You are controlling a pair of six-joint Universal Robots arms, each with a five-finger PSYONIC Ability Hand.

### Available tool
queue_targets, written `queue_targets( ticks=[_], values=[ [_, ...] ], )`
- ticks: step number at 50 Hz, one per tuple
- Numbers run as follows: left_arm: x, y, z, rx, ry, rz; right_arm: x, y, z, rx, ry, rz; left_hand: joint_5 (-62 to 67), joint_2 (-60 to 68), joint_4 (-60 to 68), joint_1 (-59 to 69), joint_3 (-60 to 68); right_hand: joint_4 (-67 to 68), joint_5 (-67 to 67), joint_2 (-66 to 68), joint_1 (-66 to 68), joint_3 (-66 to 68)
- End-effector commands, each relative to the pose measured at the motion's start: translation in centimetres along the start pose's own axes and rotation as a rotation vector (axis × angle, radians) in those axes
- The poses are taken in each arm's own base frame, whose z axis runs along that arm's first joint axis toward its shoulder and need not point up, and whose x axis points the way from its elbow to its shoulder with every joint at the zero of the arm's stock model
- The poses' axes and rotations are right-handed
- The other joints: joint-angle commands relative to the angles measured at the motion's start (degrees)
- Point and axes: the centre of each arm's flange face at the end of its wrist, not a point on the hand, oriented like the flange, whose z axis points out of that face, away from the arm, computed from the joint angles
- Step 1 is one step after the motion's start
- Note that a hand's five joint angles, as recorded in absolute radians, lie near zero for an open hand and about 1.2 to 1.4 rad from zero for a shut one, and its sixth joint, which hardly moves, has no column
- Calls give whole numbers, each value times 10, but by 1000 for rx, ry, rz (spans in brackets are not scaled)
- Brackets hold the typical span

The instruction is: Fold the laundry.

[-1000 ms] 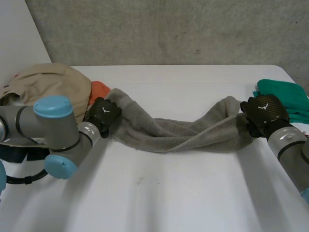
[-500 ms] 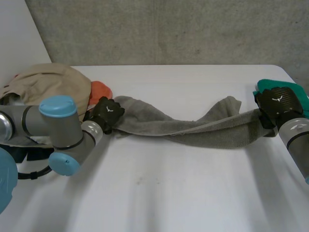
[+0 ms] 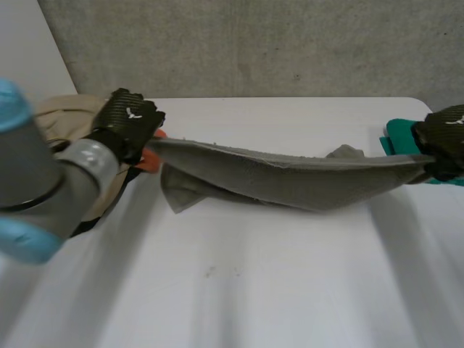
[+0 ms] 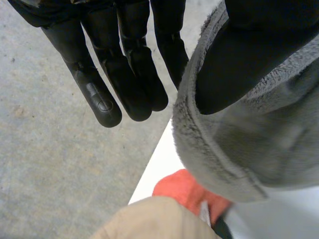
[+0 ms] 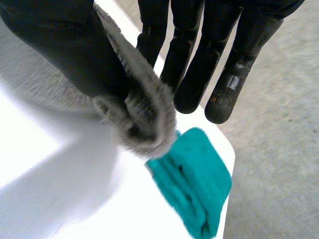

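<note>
A grey towel (image 3: 290,181) hangs stretched between my two hands above the white table (image 3: 254,290). My left hand (image 3: 130,119) holds its left end near the table's far left, and a loose corner (image 3: 177,194) droops below it. In the left wrist view the thumb (image 4: 259,50) presses the towel's edge (image 4: 239,149) while the other fingers (image 4: 119,64) stay straight beside it. My right hand (image 3: 446,136) holds the towel's right end at the table's right side. Its wrist view shows the thumb (image 5: 65,45) pinching the bunched end (image 5: 144,114) against the fingers (image 5: 199,59).
A beige garment pile (image 3: 65,116) lies at the far left under my left arm, with an orange cloth (image 3: 149,161) beside it. A folded teal cloth (image 3: 397,134) sits at the table's right edge below my right hand. The table's near half is bare.
Both hands have risen and moved apart, pulling the towel taut and lifting most of it off the table. The left hand still holds the towel's left end.
</note>
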Motion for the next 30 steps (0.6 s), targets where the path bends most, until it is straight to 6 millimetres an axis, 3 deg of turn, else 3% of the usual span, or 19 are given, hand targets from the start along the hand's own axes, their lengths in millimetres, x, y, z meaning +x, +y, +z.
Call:
queue_targets(
  ticks=[1, 4, 8, 9, 12, 13, 16, 17, 20, 21, 22, 25, 27, 28, 30],
  values=[
    [20, 6, -86, -253, 230, -40, -8, 4, -45, -190, -214, -225, 135, 118, 115, 150, 120, 119, 136, 129, 234, 123],
    [39, 23, -99, -395, 367, -53, -17, 12, -44, -209, -269, -233, 135, 118, 115, 150, 120, 119, 136, 129, 234, 123],
    [48, 41, -80, -445, 402, -50, -33, 33, -23, -244, -332, -215, 135, 118, 115, 150, 120, 119, 136, 129, 234, 123],
    [49, 49, -64, -448, 391, -50, -38, 40, -8, -245, -337, -221, 135, 118, 115, 150, 120, 119, 136, 129, 234, 123],
    [47, 59, -36, -435, 348, -39, -44, 45, 13, -229, -309, -237, 135, 118, 115, 150, 120, 119, 136, 129, 234, 123],
    [41, 61, -16, -415, 296, -27, -43, 42, 24, -211, -261, -240, 135, 118, 115, 150, 120, 119, 136, 129, 234, 123],
    [24, 55, 13, -361, 187, -2, -33, 29, 40, -158, -142, -233, 135, 118, 115, 150, 120, 119, 136, 129, 234, 123],
    [8, 47, 33, -309, 93, 16, -24, 14, 51, -95, -53, -234, 135, 118, 115, 150, 120, 119, 136, 129, 234, 123],
    [-22, 27, 64, -172, -69, 40, -13, -15, 68, 36, 71, -238, 135, 118, 115, 150, 120, 119, 136, 129, 234, 123],
    [-42, 9, 81, -57, -181, 55, -5, -41, 75, 154, 155, -239, 135, 118, 115, 150, 120, 119, 136, 129, 234, 123],
    [-53, -1, 89, 9, -243, 61, 2, -54, 78, 217, 206, -240, 135, 118, 115, 150, 120, 119, 136, 129, 234, 123],
    [-97, -51, 101, 284, -480, 99, 35, -104, 80, 478, 428, -227, 135, 118, 115, 150, 120, 119, 136, 129, 234, 123],
    [-116, -69, 101, 391, -584, 110, 49, -124, 77, 605, 529, -213, 135, 118, 115, 150, 120, 119, 136, 129, 234, 123],
    [-135, -89, 96, 489, -678, 119, 58, -143, 71, 729, 612, -202, 135, 118, 115, 150, 120, 119, 136, 129, 234, 123],
    [-142, -102, 90, 549, -725, 125, 68, -158, 62, 825, 688, -195, 135, 118, 115, 150, 120, 119, 136, 129, 234, 123]
  ],
)
